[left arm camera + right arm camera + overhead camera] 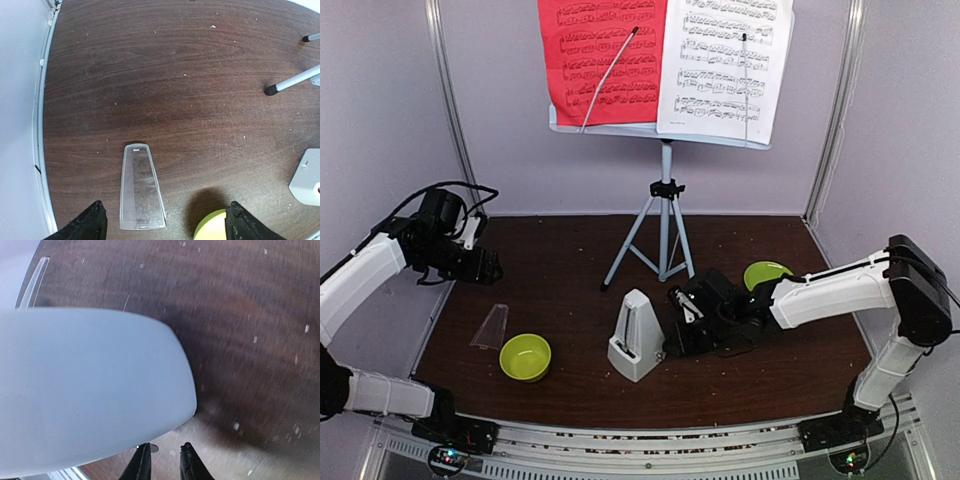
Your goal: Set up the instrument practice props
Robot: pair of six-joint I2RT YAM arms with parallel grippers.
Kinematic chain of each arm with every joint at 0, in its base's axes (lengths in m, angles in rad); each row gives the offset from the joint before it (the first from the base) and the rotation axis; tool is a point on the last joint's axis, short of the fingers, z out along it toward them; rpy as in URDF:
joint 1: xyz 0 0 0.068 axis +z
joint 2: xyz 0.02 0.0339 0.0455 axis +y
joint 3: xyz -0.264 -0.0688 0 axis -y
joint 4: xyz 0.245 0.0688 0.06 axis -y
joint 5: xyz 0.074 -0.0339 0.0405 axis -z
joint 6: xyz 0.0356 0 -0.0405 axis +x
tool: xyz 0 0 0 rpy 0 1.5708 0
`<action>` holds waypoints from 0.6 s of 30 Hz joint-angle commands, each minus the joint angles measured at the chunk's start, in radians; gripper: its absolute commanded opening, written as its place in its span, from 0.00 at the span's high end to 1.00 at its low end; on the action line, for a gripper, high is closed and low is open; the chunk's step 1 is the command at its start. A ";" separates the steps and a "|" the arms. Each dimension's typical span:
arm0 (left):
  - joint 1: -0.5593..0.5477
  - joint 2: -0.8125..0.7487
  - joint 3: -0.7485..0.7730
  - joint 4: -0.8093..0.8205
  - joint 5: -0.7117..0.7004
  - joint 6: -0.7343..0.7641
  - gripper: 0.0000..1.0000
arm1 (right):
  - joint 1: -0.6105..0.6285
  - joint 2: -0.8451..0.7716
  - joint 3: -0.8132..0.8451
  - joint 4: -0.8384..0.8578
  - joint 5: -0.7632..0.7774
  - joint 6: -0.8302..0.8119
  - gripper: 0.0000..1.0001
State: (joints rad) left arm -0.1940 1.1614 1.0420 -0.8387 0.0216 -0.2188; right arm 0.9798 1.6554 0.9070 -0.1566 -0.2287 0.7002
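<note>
Two lime-green containers sit on the dark wooden surface. One is a bowl near the front left, mouth up, with only its own smooth green inside on show. The other is a plate further back on the right, partly hidden behind the right arm; the part that shows is plain green. Just left of the bowl, the metronome's clear cover lies flat on the surface. It is apart from the small white pyramid metronome, which stands upright to the right of the bowl. At the back, the pale music stand rises on its tripod, its shelf carrying the red sheet on the left and the white sheet on the right, their inner edges meeting. The left jaws hang spread wide over the surface near the cover, with nothing between them. The right jaws are low, just beside the metronome's right side, drawn close with a thin gap; whether they pinch anything cannot be told.
</note>
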 commanded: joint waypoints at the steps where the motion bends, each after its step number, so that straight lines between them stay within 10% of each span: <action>1: -0.006 -0.032 -0.035 0.015 0.015 -0.025 0.17 | -0.039 0.067 0.096 0.030 0.020 -0.074 0.78; 18: -0.021 -0.040 -0.089 0.084 0.136 -0.027 0.20 | -0.049 0.079 0.209 0.165 -0.072 -0.150 0.69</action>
State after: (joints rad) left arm -0.2058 1.1172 0.9691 -0.8288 0.0994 -0.2371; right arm 0.9314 1.8370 1.1419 -0.0444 -0.3145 0.5751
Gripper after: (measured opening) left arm 0.805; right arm 0.274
